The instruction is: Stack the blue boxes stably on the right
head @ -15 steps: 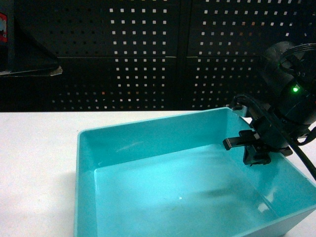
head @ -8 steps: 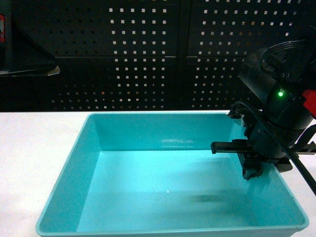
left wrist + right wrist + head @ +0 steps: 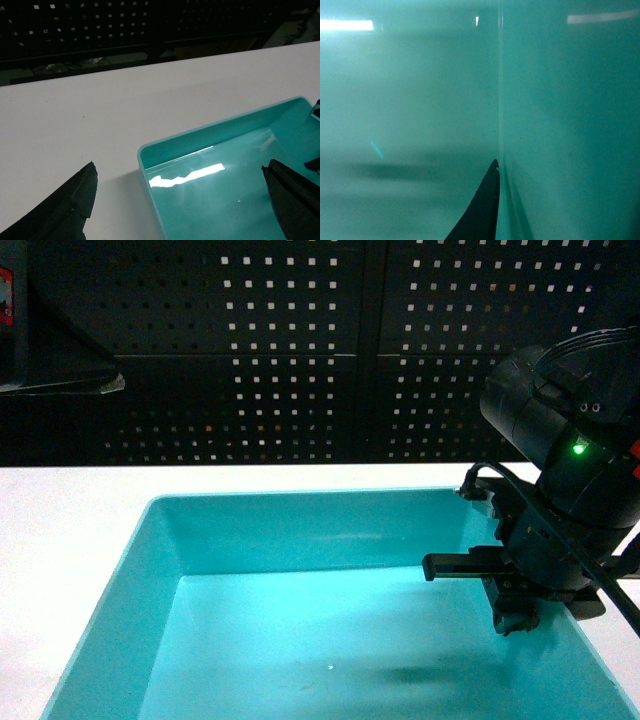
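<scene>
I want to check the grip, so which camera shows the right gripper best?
The head view: the black right gripper hangs over the shallow turquoise plastic tub's right wall. The right wrist view shows only one fingertip; the left wrist view barely catches it.

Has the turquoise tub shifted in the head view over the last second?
Yes. The turquoise tub has swung from skewed to square against the pegboard, its rim now running off the bottom edge, with the right end effector at its right wall.
</scene>
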Available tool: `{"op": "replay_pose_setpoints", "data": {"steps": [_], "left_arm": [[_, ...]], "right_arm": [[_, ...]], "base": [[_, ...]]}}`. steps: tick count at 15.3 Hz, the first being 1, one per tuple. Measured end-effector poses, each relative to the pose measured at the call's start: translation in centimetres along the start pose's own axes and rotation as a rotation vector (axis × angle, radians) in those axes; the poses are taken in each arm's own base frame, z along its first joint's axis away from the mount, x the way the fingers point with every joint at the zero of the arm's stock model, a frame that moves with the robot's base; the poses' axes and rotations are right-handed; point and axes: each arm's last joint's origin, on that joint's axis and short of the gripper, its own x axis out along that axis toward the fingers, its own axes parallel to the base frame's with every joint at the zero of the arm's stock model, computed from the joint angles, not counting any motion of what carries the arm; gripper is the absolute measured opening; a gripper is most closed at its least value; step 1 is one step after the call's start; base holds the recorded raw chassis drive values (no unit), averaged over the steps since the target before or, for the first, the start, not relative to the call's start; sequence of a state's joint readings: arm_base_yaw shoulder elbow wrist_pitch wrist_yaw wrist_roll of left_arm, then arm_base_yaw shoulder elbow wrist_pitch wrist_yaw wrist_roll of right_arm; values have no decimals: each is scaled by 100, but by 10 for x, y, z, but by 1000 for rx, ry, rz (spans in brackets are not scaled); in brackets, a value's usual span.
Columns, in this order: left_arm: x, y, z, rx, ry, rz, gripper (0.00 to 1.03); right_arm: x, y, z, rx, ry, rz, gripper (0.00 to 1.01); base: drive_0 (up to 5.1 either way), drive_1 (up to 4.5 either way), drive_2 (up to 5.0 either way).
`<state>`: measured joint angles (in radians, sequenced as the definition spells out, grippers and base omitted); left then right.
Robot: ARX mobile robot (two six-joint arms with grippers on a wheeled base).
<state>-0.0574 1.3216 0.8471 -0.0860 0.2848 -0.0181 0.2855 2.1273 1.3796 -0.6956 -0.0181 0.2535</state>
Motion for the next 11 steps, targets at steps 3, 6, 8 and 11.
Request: {"op": "replay_pose_setpoints", "data": {"steps": [3, 6, 8, 11], "left_arm": [[0, 0, 0, 0, 0, 0, 98], [0, 0, 0, 0, 0, 0, 98], [0, 0, 0, 0, 0, 0, 98], [0, 0, 0, 0, 0, 0, 98]], "right_arm": [[2, -1, 8, 2, 1, -13, 7], [2, 0, 12, 14, -8, -18, 7], [3, 0, 12, 27, -2, -20, 7], [2, 0, 12, 51, -1, -34, 7]], "base": [[0, 0, 0], [0, 0, 0], [0, 0, 0], [0, 0, 0]]}}
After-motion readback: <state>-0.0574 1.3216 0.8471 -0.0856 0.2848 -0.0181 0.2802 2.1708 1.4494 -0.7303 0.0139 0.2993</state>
